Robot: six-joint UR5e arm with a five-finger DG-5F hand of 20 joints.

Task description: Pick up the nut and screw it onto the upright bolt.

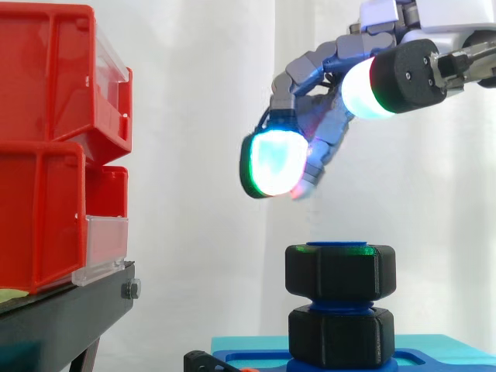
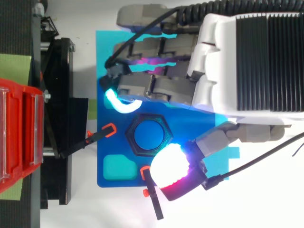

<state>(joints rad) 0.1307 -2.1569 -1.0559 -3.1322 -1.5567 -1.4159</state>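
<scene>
A black hexagonal nut (image 1: 340, 271) sits at the top of the upright blue bolt (image 2: 150, 134), whose blue end shows through the nut's hole. A second black nut (image 1: 341, 335) lies under it, against the blue base (image 2: 111, 142). My hand (image 1: 333, 116) hangs above the bolt, apart from the nut, with its fingers loosely curved downward and nothing between them. In the top view the thumb's glowing pad (image 2: 167, 164) is on one side of the nut (image 2: 151, 135) and a finger pad (image 2: 121, 102) on the other.
Red bins (image 1: 54, 147) are stacked on a black stand (image 1: 70, 310) at the left. Small black clips with orange tips (image 2: 102, 133) stick out from the blue base, one of them toward the stand.
</scene>
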